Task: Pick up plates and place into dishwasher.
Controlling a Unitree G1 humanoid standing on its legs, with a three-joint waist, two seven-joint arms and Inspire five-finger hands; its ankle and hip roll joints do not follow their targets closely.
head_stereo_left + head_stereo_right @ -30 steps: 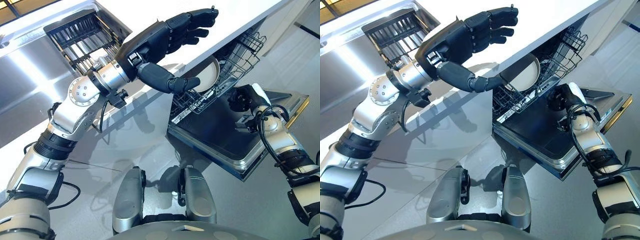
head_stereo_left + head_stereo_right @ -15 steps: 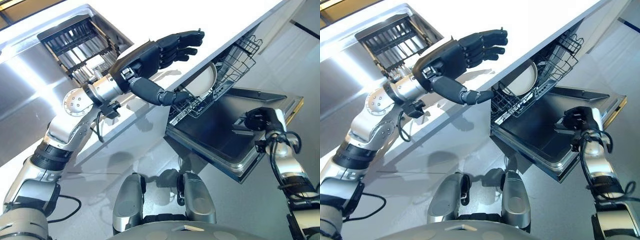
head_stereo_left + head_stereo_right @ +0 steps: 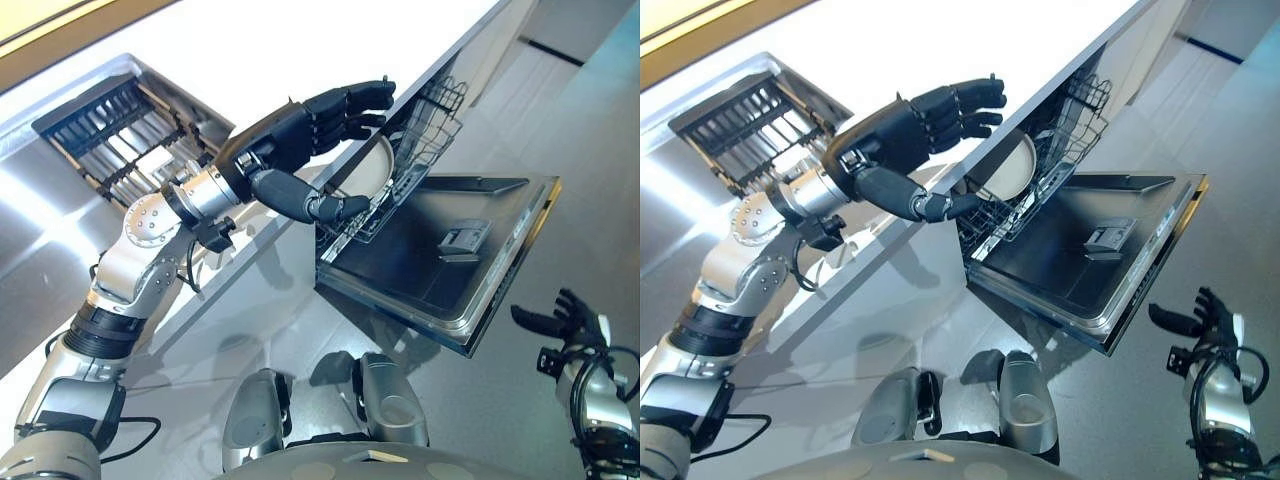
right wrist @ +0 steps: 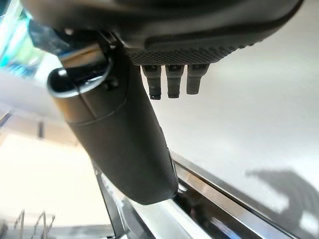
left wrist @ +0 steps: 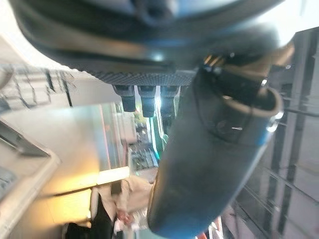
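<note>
A white plate (image 3: 366, 176) stands upright in the dishwasher's lower wire rack (image 3: 412, 160), under the white counter. My left hand (image 3: 300, 135) hovers open above the counter edge beside the rack, its thumb (image 3: 312, 202) stretched toward the plate and holding nothing. The dishwasher door (image 3: 440, 255) hangs open, flat and dark. My right hand (image 3: 562, 320) is low at the right, off the door's outer edge, fingers spread and empty. In the right wrist view the thumb (image 4: 119, 129) and fingers (image 4: 168, 79) stand apart with nothing between them.
A steel sink with a dark dish rack (image 3: 120, 135) lies in the counter to the left. The white counter top (image 3: 260, 50) runs across the back. Grey floor (image 3: 560, 150) spreads to the right of the open door.
My right hand has come off the dishwasher door and dropped down to the lower right. The camera has shifted, so the whole scene sits differently. The left hand stays open over the counter.
</note>
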